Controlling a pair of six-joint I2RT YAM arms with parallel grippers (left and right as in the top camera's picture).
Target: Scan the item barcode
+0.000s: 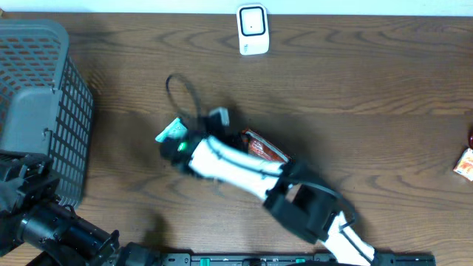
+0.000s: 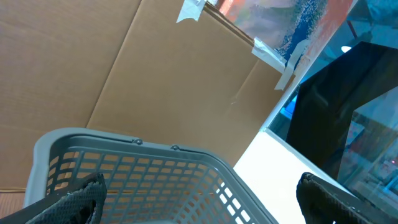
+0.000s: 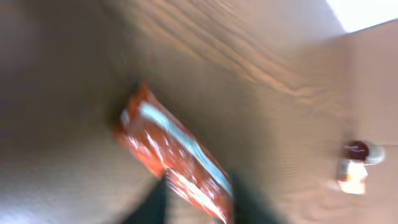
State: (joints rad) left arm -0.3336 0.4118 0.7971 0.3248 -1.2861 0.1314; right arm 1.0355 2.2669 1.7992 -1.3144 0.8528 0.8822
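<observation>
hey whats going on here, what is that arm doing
The right arm reaches across the brown wooden table, its pincer down at an orange-red foil snack packet lying there. That close view is blurred, so I cannot tell whether it has a grip. The small white scanner box stands at the far edge, with nothing brought to it yet. The left pincer hangs open above the grey plastic mesh basket.

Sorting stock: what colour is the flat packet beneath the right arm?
The flat packet is orange-red with a pale stripe; right wrist view shows it best.
</observation>
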